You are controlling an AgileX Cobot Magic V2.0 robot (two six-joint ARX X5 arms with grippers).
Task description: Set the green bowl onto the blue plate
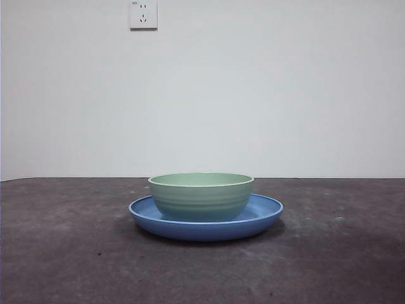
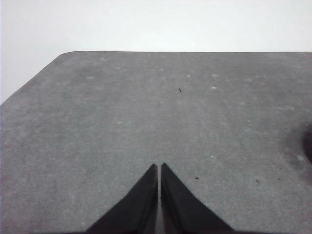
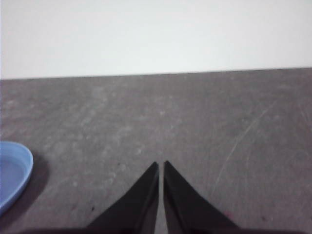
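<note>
Left claw (image 2: 159, 166) w/ both black jaws pressed together, tips nearly touching, holding nothing. Grey speckled bench (image 2: 146, 107) beneath, rounded corner, pale wall (image 2: 156, 22) beyond.

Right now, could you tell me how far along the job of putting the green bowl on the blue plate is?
It looks done: the green bowl sits upright inside the blue plate on the dark table. Nothing is in hand; the left gripper and right gripper are both shut, empty and away from the dishes. Nothing visible is left to do.
</note>
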